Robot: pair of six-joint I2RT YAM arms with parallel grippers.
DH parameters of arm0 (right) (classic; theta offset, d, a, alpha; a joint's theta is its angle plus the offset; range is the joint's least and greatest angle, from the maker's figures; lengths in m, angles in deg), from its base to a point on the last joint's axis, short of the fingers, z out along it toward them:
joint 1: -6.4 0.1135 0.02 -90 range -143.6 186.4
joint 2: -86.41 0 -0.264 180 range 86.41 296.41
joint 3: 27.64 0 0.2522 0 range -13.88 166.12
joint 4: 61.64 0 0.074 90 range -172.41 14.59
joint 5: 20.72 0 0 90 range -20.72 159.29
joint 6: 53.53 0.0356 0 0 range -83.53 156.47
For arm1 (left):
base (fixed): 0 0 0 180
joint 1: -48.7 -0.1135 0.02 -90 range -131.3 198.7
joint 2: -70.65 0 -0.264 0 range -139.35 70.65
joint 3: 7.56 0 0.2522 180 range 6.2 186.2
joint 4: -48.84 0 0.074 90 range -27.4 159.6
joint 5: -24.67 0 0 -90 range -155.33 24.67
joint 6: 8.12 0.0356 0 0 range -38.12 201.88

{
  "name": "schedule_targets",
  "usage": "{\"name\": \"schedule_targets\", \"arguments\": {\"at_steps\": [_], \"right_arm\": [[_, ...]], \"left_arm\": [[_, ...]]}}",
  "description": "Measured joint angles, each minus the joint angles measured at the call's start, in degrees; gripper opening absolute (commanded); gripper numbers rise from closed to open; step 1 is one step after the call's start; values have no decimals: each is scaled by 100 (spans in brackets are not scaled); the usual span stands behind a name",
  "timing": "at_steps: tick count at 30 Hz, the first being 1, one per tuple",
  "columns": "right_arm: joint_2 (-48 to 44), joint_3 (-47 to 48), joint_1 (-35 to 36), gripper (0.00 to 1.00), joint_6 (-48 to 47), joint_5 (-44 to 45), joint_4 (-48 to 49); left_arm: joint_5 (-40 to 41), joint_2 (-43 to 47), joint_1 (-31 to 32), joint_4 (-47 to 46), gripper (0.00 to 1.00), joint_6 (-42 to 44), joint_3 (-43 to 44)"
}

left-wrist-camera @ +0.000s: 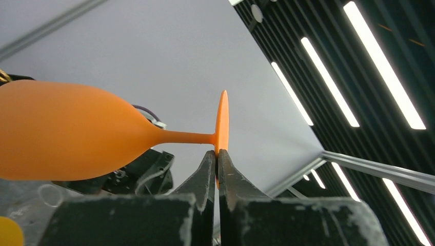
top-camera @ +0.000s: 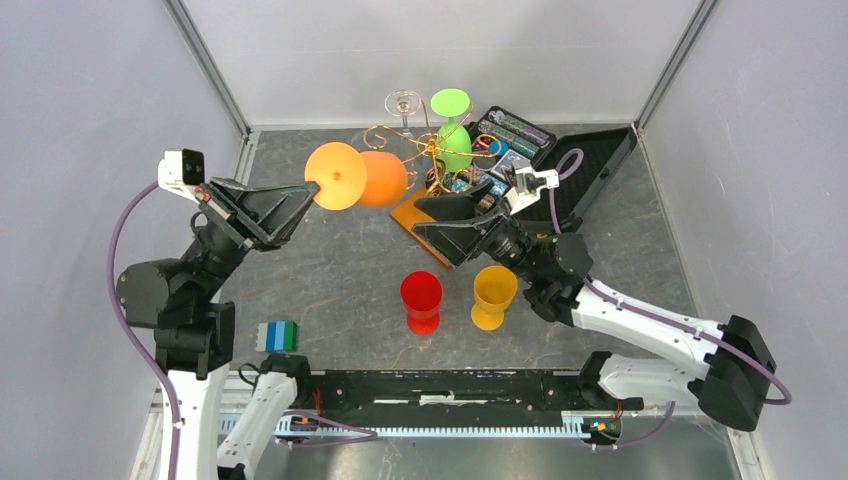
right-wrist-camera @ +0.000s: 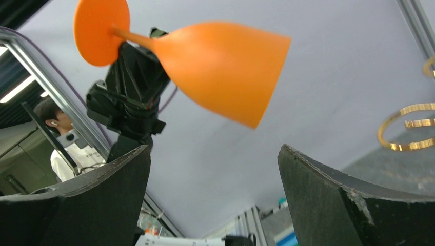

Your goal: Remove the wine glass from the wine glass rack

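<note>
1. Top view: the left gripper holds the orange wine glass in the air on its side. The bowl points at the rack and sits just beside its wire curls. I cannot tell from here whether they touch. A green glass hangs on the rack. The right gripper gapes wide and empty near the rack's wooden base. A careless swing could knock the bowl into the wire or the green glass. If it dropped, it would likely fall near the red cup and the yellow cup.

2. Left wrist view: the left gripper has its jaws clenched on only the thin rim of the foot of the orange wine glass. The stem and bowl stick out sideways. With so little held, the bowl's weight could twist the foot loose or slide it out.

3. Right wrist view: the right gripper has its fingers spread with nothing between them. The orange wine glass hangs above them, apart from the rack's gold loop. A raised right gripper could bump the bowl and break the left one's weak hold.
</note>
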Motion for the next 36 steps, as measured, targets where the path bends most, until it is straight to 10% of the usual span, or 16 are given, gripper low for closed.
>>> {"name": "schedule_targets", "arguments": {"at_steps": [11,27,36], "right_arm": [[785,592,0,93,35,-236,1375],[1333,942,-2,9,732,-866,3091],[1268,1185,22,0,654,-1104,2979]], "left_arm": [[-92,7,0,-1427,2,-1624,-337],[-74,7,0,-1952,2,-2321,-651],[-66,-205,0,-1285,78,-1255,-9]]}}
